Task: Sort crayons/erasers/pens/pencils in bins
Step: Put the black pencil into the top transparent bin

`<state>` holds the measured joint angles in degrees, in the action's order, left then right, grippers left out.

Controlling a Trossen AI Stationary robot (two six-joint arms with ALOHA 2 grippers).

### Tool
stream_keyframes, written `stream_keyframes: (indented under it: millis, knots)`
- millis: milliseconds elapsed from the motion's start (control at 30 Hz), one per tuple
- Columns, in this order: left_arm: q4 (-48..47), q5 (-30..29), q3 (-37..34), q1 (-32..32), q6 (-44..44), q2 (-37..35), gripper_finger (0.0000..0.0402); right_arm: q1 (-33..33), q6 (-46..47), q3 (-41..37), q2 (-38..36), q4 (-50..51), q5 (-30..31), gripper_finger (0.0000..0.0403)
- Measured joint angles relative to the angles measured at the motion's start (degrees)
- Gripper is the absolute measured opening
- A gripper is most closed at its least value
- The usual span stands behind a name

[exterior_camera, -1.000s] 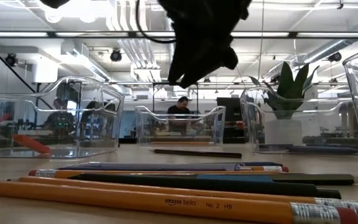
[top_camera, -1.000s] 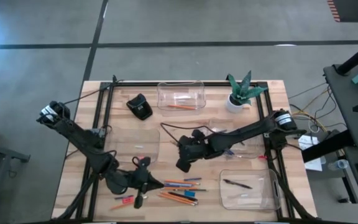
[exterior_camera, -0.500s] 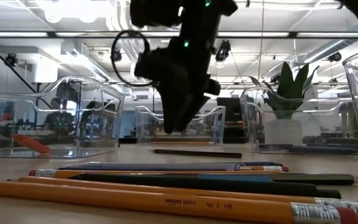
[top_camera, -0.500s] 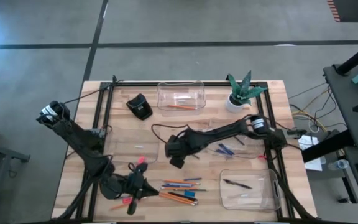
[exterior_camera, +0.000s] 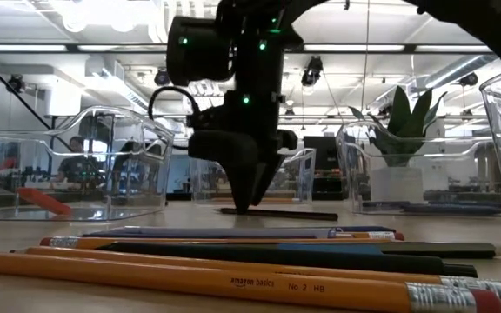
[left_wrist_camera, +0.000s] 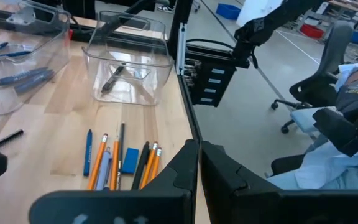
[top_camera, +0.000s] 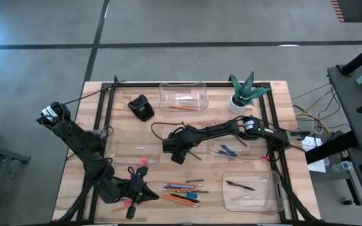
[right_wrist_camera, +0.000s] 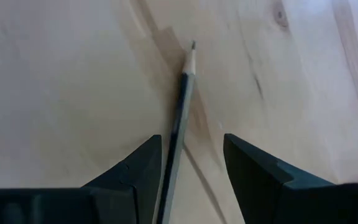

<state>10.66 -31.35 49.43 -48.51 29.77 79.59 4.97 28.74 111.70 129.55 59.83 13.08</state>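
A dark pencil (right_wrist_camera: 180, 93) lies flat on the table (top_camera: 275, 94) near its middle, also visible in the high view (top_camera: 193, 155) and the low view (exterior_camera: 277, 214). My right gripper (right_wrist_camera: 191, 138) (top_camera: 176, 157) points steeply down over the pencil's pointed half. It is open, with a finger on either side of the shaft, which runs close beside one finger (right_wrist_camera: 143, 163). My left gripper (left_wrist_camera: 199, 152) (top_camera: 148, 196) is shut near the front left, with nothing visible between its fingers. A pile of pencils and pens (top_camera: 181, 191) lies beside it. Several clear bins (top_camera: 182, 96) stand around.
A bin (top_camera: 231, 149) to the right holds blue pens, and the near-right bin (top_camera: 250, 191) holds a pen. The left bin (top_camera: 134, 145) holds a small pale piece. Pink erasers (top_camera: 142, 161) lie near my left arm. A black object (top_camera: 142, 108) and a potted plant (top_camera: 241, 97) stand at the back.
My right gripper has come down toward the table's left, tipping to point steeply down, until its open fingers straddle the dark pencil. My left gripper has swung a little toward the table's front edge and stayed shut.
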Motion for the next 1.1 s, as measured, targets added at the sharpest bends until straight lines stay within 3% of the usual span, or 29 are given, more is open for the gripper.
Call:
stream_keyframes:
  millis: [400, 900, 1100]
  knots:
    - [0.44, 0.0, -0.01, 0.0, -0.08, -0.02, 0.0002, -2.38, -7.21, -0.92, 1.8, -0.98, -9.11, 0.015]
    - [0.96, -0.4, 0.04, 0.04, -0.08, -0.02, 0.0002, -4.89, -13.85, -1.25, 1.96, -2.34, -15.58, 0.0019]
    - [0.98, -0.39, 0.04, 0.04, -0.08, -0.02, 0.0002, -4.87, -15.15, -1.35, 1.42, -2.29, -15.49, 0.0012]
